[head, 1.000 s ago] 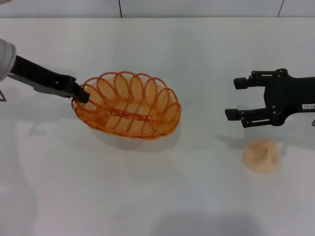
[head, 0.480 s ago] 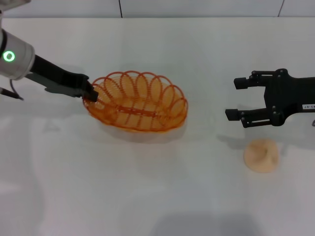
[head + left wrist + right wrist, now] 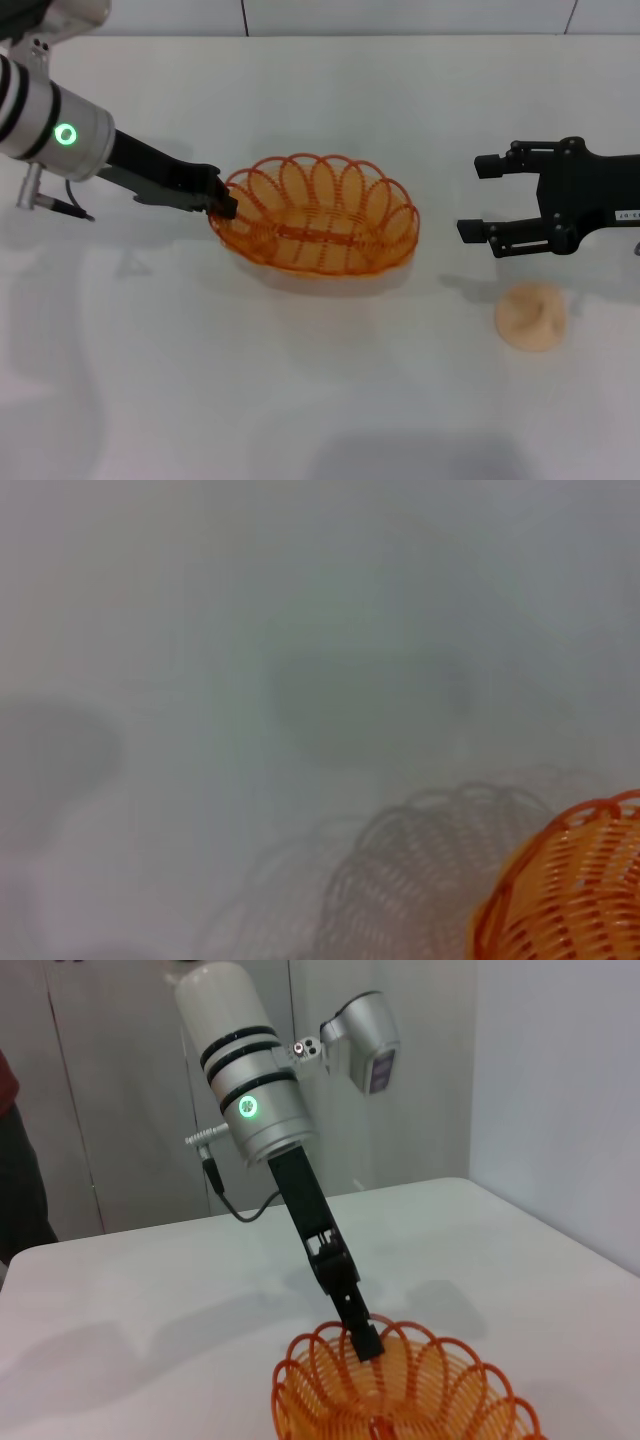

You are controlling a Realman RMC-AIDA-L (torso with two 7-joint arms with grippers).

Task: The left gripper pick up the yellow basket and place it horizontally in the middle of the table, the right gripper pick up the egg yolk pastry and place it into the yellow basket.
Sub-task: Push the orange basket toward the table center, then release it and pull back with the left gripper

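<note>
The yellow basket (image 3: pixel 318 215) is an orange-yellow wire oval held a little above the white table (image 3: pixel 300 400), near the middle. My left gripper (image 3: pixel 224 204) is shut on the basket's left rim. The basket also shows in the left wrist view (image 3: pixel 570 890) and in the right wrist view (image 3: pixel 395 1390), where the left gripper (image 3: pixel 366 1342) clamps its rim. The egg yolk pastry (image 3: pixel 531 315) lies on the table at the right. My right gripper (image 3: pixel 478 199) is open and empty, hovering just behind the pastry.
A wall edge (image 3: pixel 400 15) runs along the far side of the table. A person's dark sleeve (image 3: pixel 20 1190) shows beyond the table in the right wrist view.
My left gripper has carried the basket to the right, toward the table's middle. The right gripper and the pastry have not moved.
</note>
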